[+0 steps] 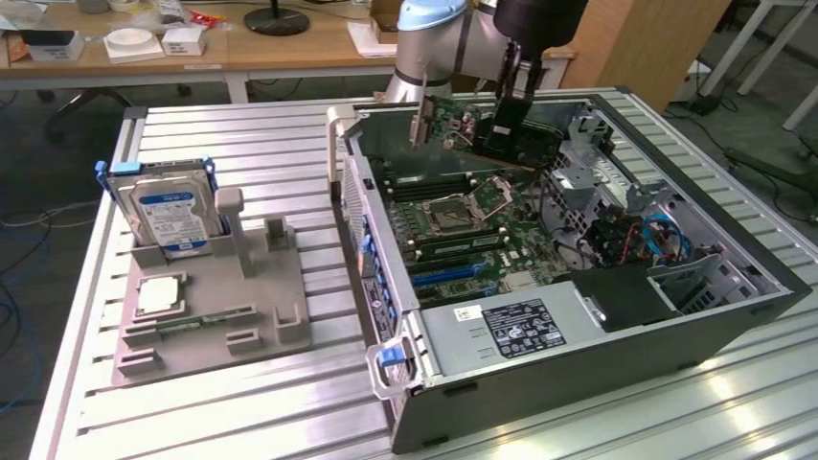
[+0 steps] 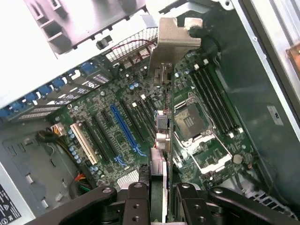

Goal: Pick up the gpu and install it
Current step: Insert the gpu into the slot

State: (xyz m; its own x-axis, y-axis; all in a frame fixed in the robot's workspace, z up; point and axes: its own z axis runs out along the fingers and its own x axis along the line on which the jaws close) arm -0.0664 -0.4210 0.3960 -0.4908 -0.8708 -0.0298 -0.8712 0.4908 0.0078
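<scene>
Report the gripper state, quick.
The gripper: jaws closed on the gpu, holding it above the motherboard.

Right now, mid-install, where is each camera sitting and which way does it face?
Exterior view: off the arm, raised, looking down on the open computer case; the arm and gripper show, gripping the gpu.
Wrist view: on the wrist, looking along the gpu down at the motherboard; the gripper's fingers show.
Both share the gpu, gripper and motherboard.
</scene>
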